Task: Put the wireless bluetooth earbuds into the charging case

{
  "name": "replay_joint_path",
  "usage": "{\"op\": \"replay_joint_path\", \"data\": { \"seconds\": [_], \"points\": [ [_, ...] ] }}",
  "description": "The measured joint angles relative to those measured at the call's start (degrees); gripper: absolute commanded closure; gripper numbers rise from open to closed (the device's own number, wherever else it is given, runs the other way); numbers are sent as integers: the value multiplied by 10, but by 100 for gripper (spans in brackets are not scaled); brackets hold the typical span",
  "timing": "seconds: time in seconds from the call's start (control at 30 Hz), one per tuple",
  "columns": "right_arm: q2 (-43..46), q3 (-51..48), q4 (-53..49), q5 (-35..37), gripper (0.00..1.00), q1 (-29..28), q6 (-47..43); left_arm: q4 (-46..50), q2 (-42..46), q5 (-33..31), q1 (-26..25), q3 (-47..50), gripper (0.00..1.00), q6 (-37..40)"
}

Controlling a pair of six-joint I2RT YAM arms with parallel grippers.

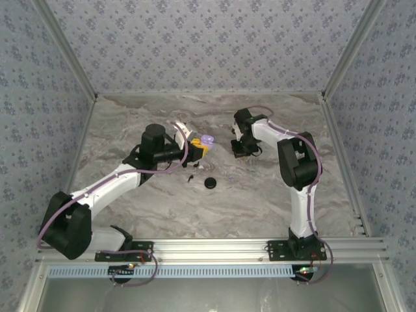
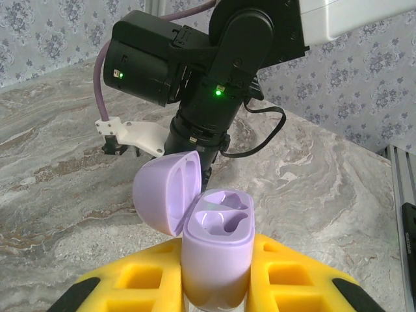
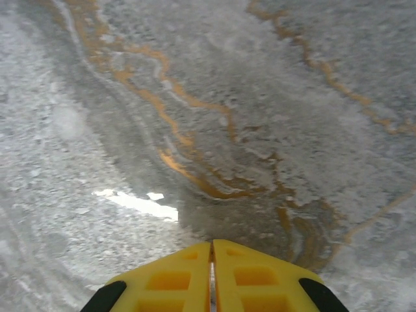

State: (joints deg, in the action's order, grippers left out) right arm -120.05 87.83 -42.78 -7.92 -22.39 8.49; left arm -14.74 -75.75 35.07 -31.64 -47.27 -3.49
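Note:
My left gripper [image 1: 198, 148] [image 2: 216, 289] is shut on a pale lilac charging case [image 2: 216, 250] [image 1: 207, 140] and holds it upright between its yellow fingers [image 2: 296, 276]. The case's lid [image 2: 166, 192] is swung open to the left, and both wells [image 2: 221, 221] are empty. Two tiny black pieces, seemingly the earbuds [image 1: 190, 177], lie on the table just in front of the left gripper. My right gripper [image 1: 239, 153] [image 3: 212, 260] points down at bare marble just right of the case. Its yellow jaws are pressed together with nothing showing between them.
A black round puck [image 1: 210, 183] lies on the marble table [image 1: 273, 195] near the middle, with a tiny pale speck [image 1: 231, 177] to its right. In the left wrist view the right arm's black wrist [image 2: 208, 71] hangs close behind the open case. Patterned walls enclose the table.

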Motion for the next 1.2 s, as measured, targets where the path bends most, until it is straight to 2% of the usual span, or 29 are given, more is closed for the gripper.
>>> {"op": "replay_joint_path", "data": {
  "seconds": [0.43,0.9,1.2],
  "points": [
    [-2,5,-18,-19,89,-21,-28,0,0,0,0,0,79,0],
    [-2,6,-53,-3,86,-44,-71,1,5,-3,0,0,79,0],
    [37,3,-52,-3,78,-44,-66,2,12,-7,0,0,79,0]
  ]
}}
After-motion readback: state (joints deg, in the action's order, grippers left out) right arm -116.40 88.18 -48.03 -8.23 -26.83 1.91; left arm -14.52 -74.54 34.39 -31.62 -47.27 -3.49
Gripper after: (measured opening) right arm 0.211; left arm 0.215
